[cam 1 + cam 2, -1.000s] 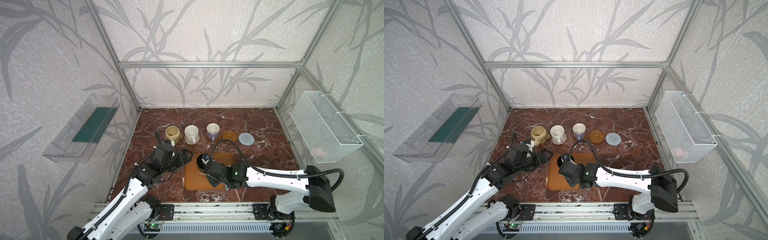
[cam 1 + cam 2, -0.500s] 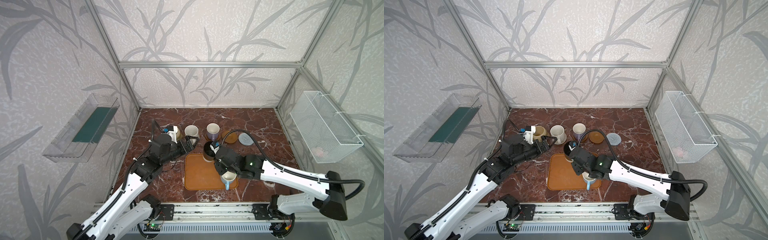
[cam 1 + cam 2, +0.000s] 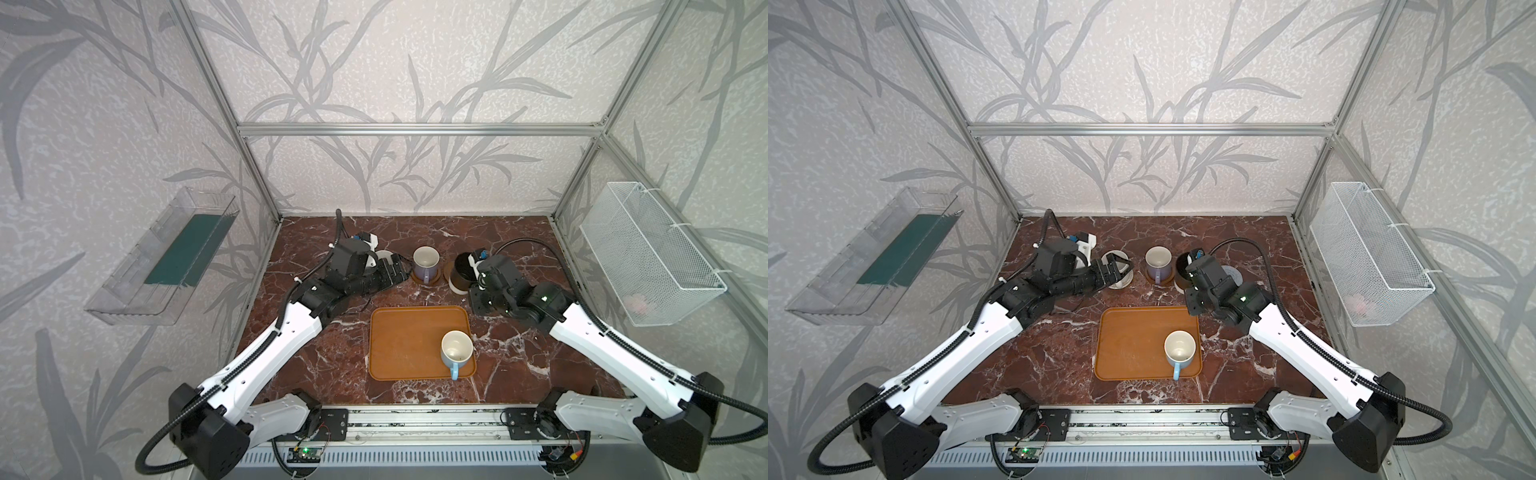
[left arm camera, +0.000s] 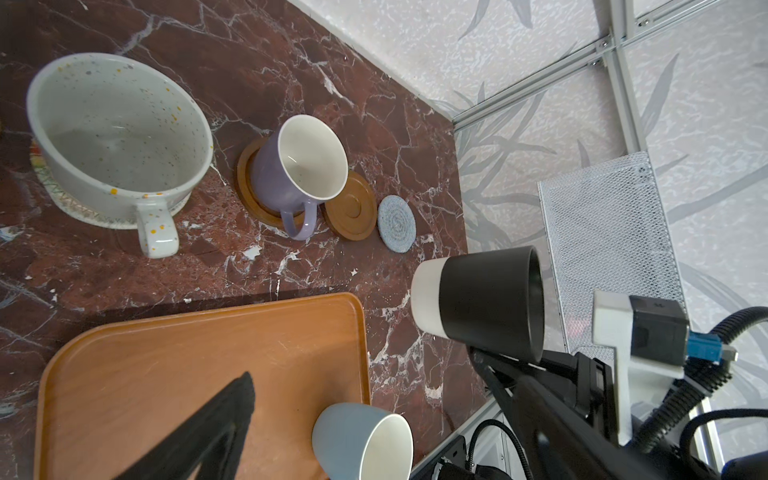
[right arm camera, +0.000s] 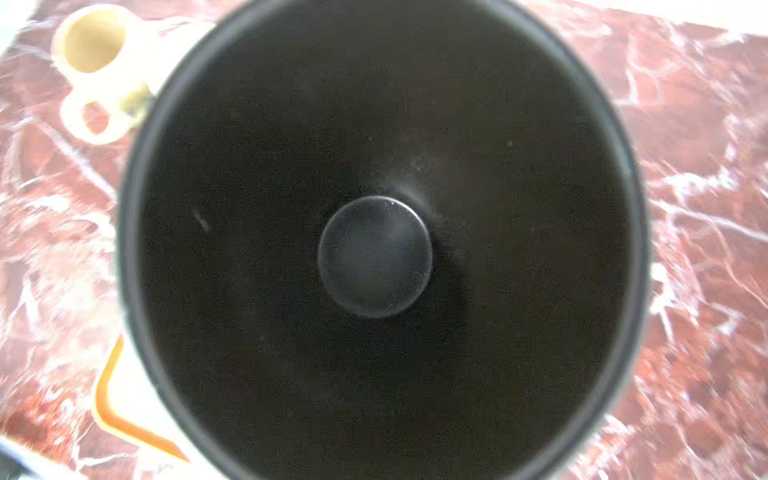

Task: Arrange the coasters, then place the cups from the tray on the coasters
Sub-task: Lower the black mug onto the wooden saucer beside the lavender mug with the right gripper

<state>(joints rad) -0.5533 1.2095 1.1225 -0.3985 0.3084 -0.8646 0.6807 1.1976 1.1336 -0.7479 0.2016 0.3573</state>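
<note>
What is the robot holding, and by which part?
The right gripper holds the black mug at its side near the rim; exact contact hidden. The left gripper holds nothing.

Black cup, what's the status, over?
Right gripper shut on black cup, not yet set down. Left gripper open near white cup. Wooden coaster free; blue cup on tray.

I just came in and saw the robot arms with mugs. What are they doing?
The right gripper holds the black cup in the air near a bare wooden coaster. The left gripper hangs open by the white cup on its woven coaster. The lavender cup sits on a second wooden coaster. The light blue cup is on the tray; the grey-blue coaster is bare.
</note>
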